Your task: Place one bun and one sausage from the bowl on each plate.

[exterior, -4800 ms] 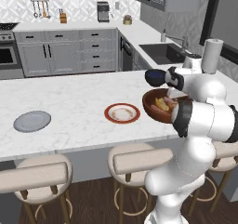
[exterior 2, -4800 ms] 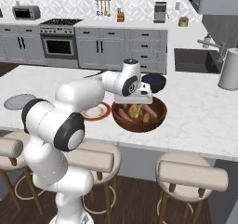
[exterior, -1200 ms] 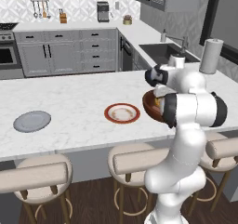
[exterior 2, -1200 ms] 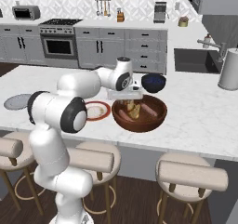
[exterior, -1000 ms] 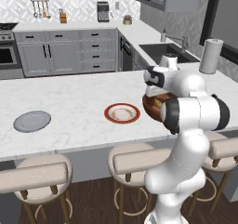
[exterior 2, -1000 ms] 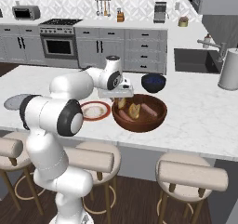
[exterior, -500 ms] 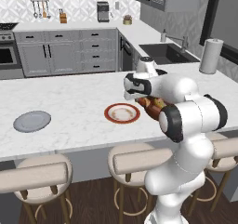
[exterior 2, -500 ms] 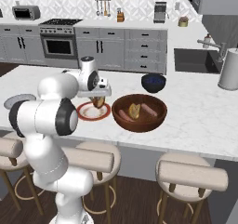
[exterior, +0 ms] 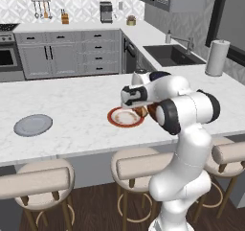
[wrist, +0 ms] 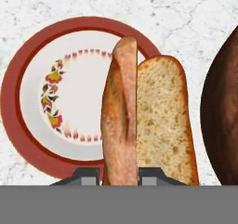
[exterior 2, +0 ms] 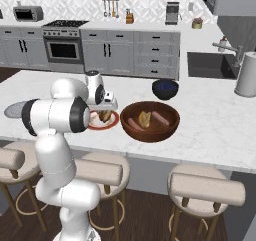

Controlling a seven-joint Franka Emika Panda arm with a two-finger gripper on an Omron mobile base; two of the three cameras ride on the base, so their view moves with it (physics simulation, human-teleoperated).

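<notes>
The hand (wrist: 119, 174) is pinching a long golden-brown bun (wrist: 139, 121), cut open so its pale crumb shows, and holds it over the right side of the cream plate with the broad red-orange rim (wrist: 28, 97). That plate sits on the white marble tabletop (exterior: 72, 105) near its front edge. The big reddish-brown wooden bowl (exterior 2: 150, 127) stands just beside the plate, with sausages (exterior 2: 160, 118) and another bun (exterior 2: 144, 118) inside. The plain grey plate (exterior: 32, 125) lies well apart, toward the tabletop's left end.

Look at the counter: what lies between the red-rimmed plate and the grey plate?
Nothing: in the left base view, bare white marble counter runs from the red-rimmed plate to the grey plate.
</notes>
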